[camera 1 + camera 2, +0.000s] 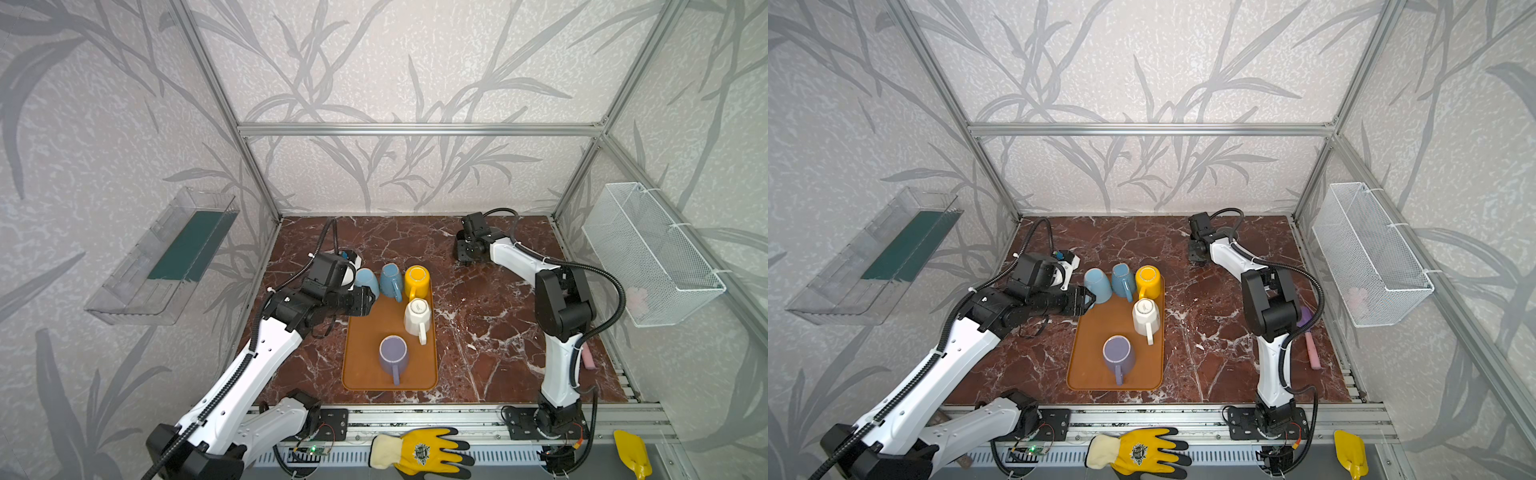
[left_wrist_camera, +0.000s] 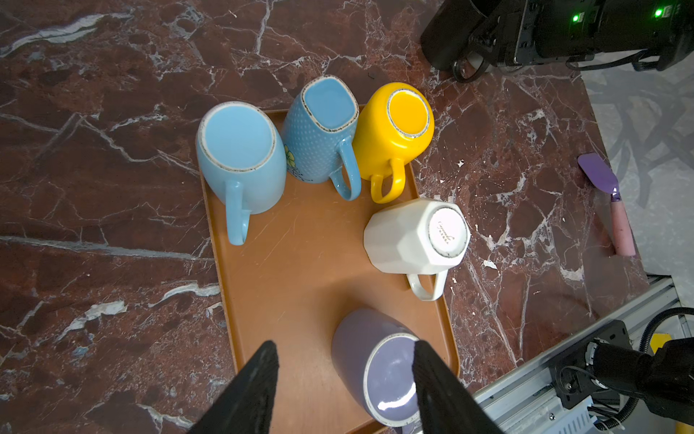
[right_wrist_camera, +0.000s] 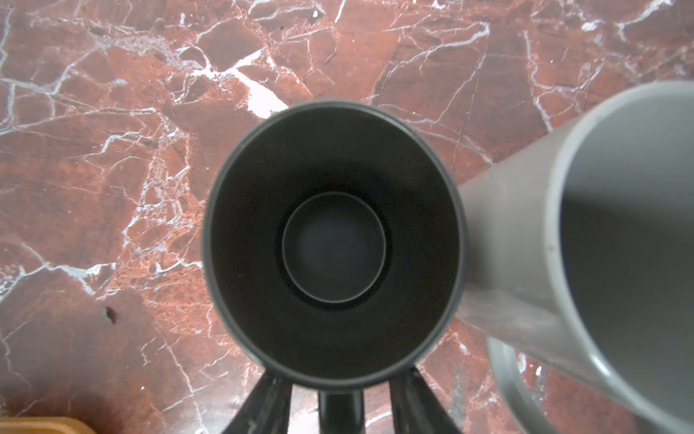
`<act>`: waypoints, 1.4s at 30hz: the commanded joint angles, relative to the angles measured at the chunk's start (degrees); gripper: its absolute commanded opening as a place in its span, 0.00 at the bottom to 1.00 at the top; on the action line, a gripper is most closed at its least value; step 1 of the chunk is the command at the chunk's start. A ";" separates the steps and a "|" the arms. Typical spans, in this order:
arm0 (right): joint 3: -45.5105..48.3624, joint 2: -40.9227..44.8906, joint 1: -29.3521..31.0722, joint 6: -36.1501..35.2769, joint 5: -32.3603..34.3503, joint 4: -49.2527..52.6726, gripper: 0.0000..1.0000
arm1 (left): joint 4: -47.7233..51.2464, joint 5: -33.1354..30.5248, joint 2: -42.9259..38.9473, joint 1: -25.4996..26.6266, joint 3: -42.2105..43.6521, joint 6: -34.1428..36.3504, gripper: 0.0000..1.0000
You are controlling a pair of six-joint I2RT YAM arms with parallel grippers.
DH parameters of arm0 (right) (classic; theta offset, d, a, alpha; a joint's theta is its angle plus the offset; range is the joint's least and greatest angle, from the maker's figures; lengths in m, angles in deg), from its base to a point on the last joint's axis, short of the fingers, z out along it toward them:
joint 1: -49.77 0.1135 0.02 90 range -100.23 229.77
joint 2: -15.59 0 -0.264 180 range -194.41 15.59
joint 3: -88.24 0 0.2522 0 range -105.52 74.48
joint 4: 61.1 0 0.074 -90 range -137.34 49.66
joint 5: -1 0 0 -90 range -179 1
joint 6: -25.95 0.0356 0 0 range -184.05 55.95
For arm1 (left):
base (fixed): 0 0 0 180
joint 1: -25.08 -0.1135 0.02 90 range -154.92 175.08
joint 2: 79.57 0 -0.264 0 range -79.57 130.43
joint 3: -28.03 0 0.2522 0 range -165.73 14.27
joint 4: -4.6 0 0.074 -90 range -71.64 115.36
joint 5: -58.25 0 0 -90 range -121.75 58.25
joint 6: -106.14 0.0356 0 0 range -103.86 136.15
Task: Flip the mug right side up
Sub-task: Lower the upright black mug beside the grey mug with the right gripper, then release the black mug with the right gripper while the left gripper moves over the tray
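Observation:
A black mug (image 3: 332, 240) stands right side up on the marble at the back right, mouth toward the right wrist camera. My right gripper (image 3: 341, 379) is open, its fingers either side of the mug's handle (image 3: 340, 409) with gaps showing. In both top views the right gripper (image 1: 467, 253) hides this mug. On the orange tray (image 1: 365, 365), light blue (image 1: 368, 280), dotted blue (image 1: 390, 279), yellow (image 1: 417, 280), white (image 1: 417, 316) and purple (image 1: 392, 353) mugs stand upside down. My left gripper (image 1: 371, 300) hangs open and empty beside the light blue mug.
A grey mug (image 3: 619, 244) stands upright right beside the black one. A pink-handled spatula (image 1: 1310, 345) lies near the right edge behind the right arm. A wire basket (image 1: 652, 253) hangs on the right wall and a clear bin (image 1: 162, 257) on the left.

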 commanded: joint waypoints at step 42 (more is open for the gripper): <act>41.15 48.98 2.58 2.96 -10.28 -5.28 0.65 | -14.03 -10.33 12.19 -3.76 9.56 -10.73 0.68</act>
